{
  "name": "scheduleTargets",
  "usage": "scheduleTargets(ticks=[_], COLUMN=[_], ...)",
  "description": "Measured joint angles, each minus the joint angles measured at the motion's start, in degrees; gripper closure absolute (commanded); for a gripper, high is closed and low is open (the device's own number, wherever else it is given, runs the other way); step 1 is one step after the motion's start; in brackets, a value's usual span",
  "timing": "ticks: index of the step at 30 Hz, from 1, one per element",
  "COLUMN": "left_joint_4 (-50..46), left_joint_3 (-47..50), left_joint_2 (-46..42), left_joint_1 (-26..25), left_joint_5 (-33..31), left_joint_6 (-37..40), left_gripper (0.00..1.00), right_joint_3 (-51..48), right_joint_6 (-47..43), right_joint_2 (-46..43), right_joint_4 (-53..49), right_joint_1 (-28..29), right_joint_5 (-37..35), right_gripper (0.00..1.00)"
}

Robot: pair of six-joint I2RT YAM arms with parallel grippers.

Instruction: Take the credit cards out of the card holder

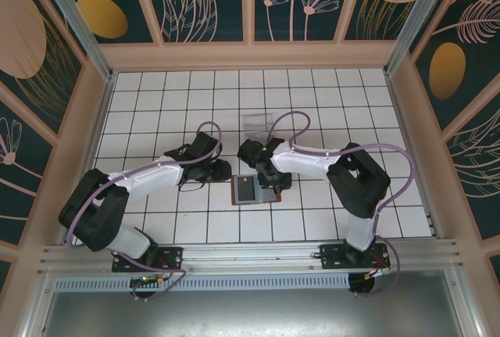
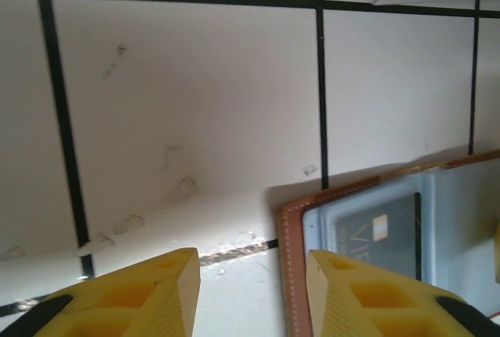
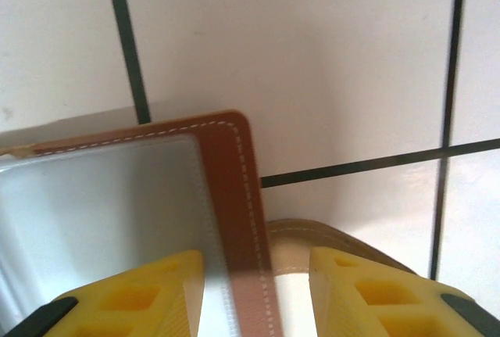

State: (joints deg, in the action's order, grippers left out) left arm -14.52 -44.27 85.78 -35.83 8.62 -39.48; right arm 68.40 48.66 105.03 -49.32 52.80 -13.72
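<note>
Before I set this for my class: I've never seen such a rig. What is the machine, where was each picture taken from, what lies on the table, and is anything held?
Two robot arms, the left arm and the right arm, are bolted at the near edge of a tiled table. The wide picture looks down from above and behind them. The other two come from wrist cameras, each looking past its own yellow tip: the left end effector and the right end effector. On the table lie an open brown card holder with a dark credit card inside, and a clear stand beyond it. Each end effector straddles an edge of the holder, jaws apart; nothing looks gripped.
</note>
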Motion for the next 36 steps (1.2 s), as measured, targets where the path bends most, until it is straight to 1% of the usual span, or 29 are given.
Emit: scheduleTargets(ticks=[7, 13, 19, 24, 27, 30, 36], left_joint_4=[1.05, 2.29, 2.82, 3.72, 3.91, 4.04, 4.04], left_joint_3=[0.00, 0.52, 1.05, 1.79, 2.05, 2.19, 2.19], left_joint_2=[0.50, 0.66, 0.83, 1.01, 1.40, 1.95, 3.45], left_joint_1=[-1.66, -3.96, -5.99, -7.17, -7.63, -7.87, -8.09], left_joint_5=[0.50, 1.44, 1.49, 1.51, 1.51, 1.60, 1.64], left_joint_6=[-2.19, -4.28, -5.62, -6.40, -6.71, -6.80, -7.17], left_gripper=[0.66, 0.72, 0.78, 0.79, 0.80, 0.80, 0.81], right_joint_3=[0.44, 0.98, 0.98, -1.29, -3.34, -4.55, -6.54], right_joint_6=[-1.70, -3.37, -4.83, -4.92, -4.87, -4.87, -4.87], right_joint_2=[-2.47, -4.55, -5.31, -5.40, -5.40, -5.40, -5.40], right_joint_4=[-0.79, 1.49, 7.78, 16.63, 20.09, 22.45, 25.59], right_joint_1=[-0.15, -0.63, -1.11, -2.51, -3.28, -3.80, -4.61], right_joint_5=[-0.72, 2.80, 10.86, 19.93, 23.82, 26.34, 29.14], right_gripper=[0.60, 0.62, 0.65, 0.70, 0.73, 0.75, 0.76])
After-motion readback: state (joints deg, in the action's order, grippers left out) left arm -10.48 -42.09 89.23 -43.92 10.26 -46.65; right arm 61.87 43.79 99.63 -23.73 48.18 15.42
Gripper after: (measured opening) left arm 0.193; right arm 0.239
